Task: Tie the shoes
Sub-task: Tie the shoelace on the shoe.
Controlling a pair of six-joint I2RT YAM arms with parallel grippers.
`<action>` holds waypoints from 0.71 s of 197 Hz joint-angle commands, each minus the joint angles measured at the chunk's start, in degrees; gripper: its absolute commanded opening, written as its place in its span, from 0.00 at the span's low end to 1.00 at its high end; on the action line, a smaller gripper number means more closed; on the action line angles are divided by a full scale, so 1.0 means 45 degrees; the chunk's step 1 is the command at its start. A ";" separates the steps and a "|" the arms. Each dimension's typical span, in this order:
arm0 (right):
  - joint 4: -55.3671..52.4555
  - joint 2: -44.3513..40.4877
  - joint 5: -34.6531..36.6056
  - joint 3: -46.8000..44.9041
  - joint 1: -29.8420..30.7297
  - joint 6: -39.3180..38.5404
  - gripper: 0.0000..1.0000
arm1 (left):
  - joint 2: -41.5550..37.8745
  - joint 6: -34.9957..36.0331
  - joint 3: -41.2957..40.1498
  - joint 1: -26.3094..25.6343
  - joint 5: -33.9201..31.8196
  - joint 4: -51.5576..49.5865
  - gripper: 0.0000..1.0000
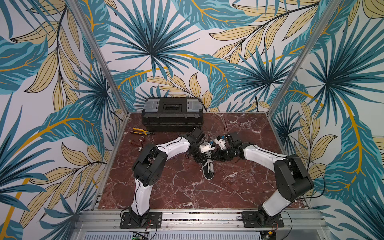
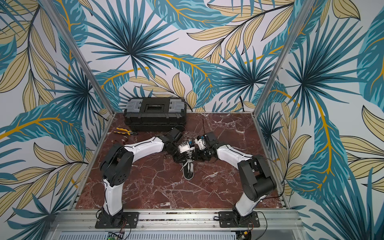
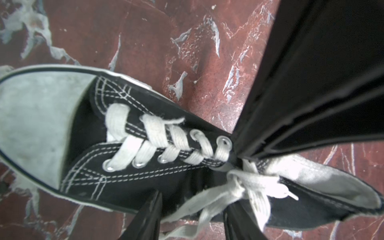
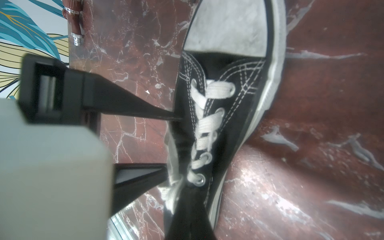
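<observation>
The shoe lies mid-table, toe toward the robot's base and long axis running straight away from it. Its loose laces bunch at the top eyelets, where both arms meet. The right gripper is closed, apparently pinching them. The left gripper, equally near, stands open astride the trailing strands.
</observation>
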 commanded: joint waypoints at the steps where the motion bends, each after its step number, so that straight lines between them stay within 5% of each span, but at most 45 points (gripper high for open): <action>1: -0.0414 0.0046 0.0162 -0.0003 -0.0001 -0.0197 0.00 | 0.0211 0.0038 0.0451 -0.0026 0.0239 -0.0080 0.42; 100: -0.0452 -0.0064 0.0460 -0.0024 -0.0002 -0.0112 0.00 | -0.0922 -0.0888 -0.0675 -0.0041 -0.0131 0.0822 0.00; 140: -0.0642 -0.0362 0.0939 -0.0004 0.0003 -0.0021 0.00 | -0.1533 -0.1356 -0.1058 -0.0044 -0.0220 0.0716 0.00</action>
